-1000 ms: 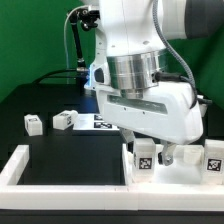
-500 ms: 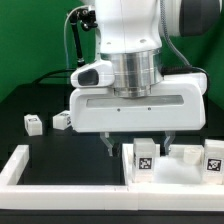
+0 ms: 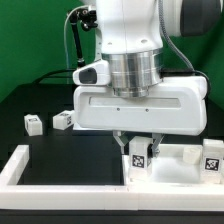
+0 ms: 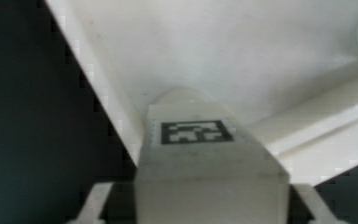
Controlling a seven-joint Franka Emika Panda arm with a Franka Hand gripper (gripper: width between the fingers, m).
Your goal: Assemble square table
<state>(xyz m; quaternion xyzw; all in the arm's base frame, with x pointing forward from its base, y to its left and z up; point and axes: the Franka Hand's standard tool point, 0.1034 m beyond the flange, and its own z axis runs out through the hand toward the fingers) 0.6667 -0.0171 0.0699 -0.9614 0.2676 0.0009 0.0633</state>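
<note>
The square table slab (image 3: 178, 170) lies at the exterior view's right, inside the frame corner. A white leg (image 3: 139, 154) with a black-white tag stands on its near left corner. My gripper (image 3: 138, 147) has come down over this leg, with one finger on each side. In the wrist view the leg (image 4: 197, 150) fills the space between my fingertips (image 4: 98, 200), and the jaws have closed on it. The slab (image 4: 211, 50) shows behind it. A second tagged leg (image 3: 213, 158) stands at the slab's right.
Two small tagged leg blocks (image 3: 33, 123) (image 3: 62, 120) lie on the black table at the back left. A long white frame bar (image 3: 20, 165) runs along the left and front edge. My large white hand body hides the middle of the scene.
My hand has turned square to the camera. The fingers, open on either side of the leg half a second ago, have now closed on it.
</note>
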